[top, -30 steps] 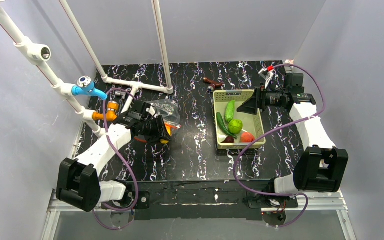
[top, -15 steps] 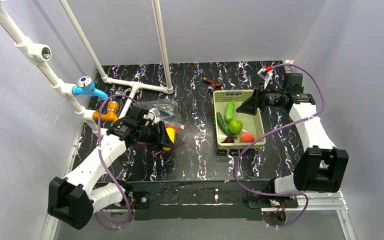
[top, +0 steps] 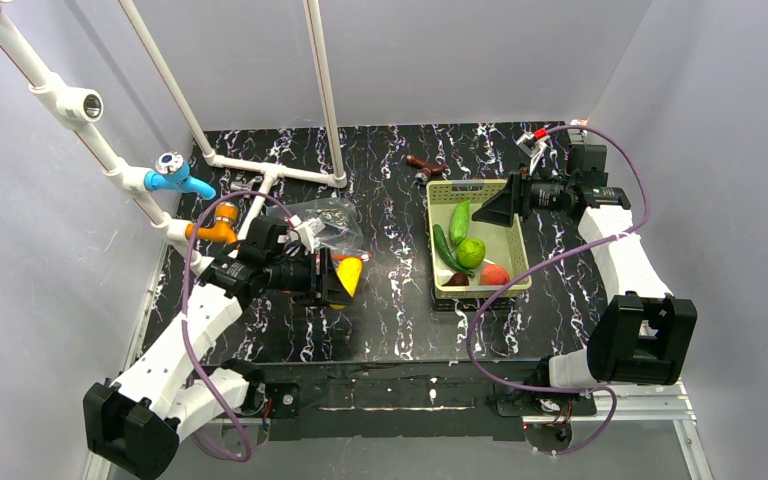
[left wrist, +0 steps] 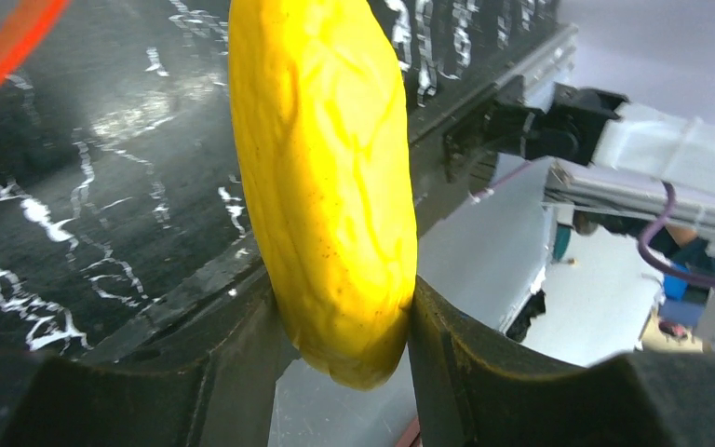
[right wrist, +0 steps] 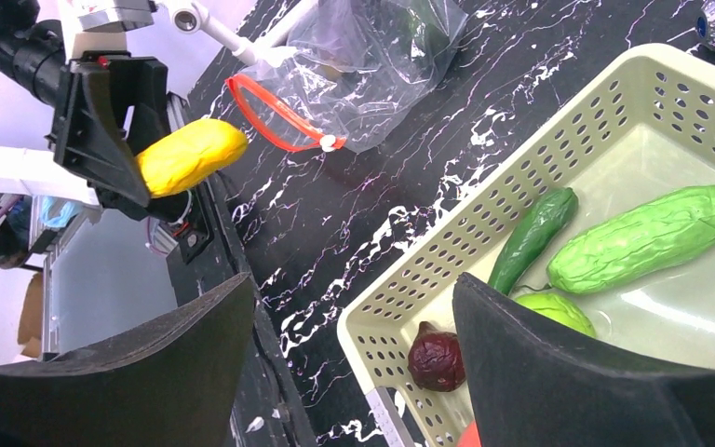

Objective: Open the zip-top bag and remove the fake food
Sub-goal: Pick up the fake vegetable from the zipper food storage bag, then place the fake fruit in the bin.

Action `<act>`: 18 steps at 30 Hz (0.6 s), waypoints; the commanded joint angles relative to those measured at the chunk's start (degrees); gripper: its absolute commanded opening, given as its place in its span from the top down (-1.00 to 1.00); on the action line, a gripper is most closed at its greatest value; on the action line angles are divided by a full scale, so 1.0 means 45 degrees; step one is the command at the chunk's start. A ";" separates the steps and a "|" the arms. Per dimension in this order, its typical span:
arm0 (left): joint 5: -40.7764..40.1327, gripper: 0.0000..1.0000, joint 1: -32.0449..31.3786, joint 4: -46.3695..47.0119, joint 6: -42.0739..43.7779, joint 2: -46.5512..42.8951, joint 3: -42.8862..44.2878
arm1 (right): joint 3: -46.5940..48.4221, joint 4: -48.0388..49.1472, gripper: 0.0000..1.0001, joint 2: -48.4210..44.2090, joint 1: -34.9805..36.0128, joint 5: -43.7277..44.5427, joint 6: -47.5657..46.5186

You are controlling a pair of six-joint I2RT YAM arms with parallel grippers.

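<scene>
Yellow piece (left wrist: pixel 321 186) clamped in L gripper (top: pixel 344 275); zip-top bag (top: pixel 326 221) nearby.

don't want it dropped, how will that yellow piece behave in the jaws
The yellow piece shows no dent where the jaws of the left gripper pinch it, so it is probably stiff. Its skin looks glossy and it is held near one rounded end, so it may slip or pivot. Set down, it would likely roll.

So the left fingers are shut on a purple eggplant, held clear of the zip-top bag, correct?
Wrong item. The left fingers are shut on the yellow piece, held clear of the zip-top bag. The left wrist view shows it.
</scene>
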 commanded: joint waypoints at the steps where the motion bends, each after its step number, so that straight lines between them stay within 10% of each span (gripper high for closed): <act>1: 0.2424 1.00 -0.0394 0.0884 0.0221 -0.0620 0.0143 | 0.0157 0.0459 -0.67 -0.0380 0.0059 -0.0310 0.0165; 8: 0.1481 1.00 -0.2523 0.3721 -0.0280 0.0770 0.1349 | 0.0251 0.0283 -0.67 -0.0358 -0.0006 -0.0310 0.0165; 9: 0.1217 1.00 -0.2900 0.4181 -0.0282 0.1273 0.1667 | 0.0283 0.0223 -0.67 -0.0357 -0.0050 0.4776 0.0165; 18: -0.1775 1.00 -0.5142 0.5763 0.0496 0.6466 0.5199 | 0.0318 0.0105 -0.67 -0.0440 -0.0712 0.2507 0.0165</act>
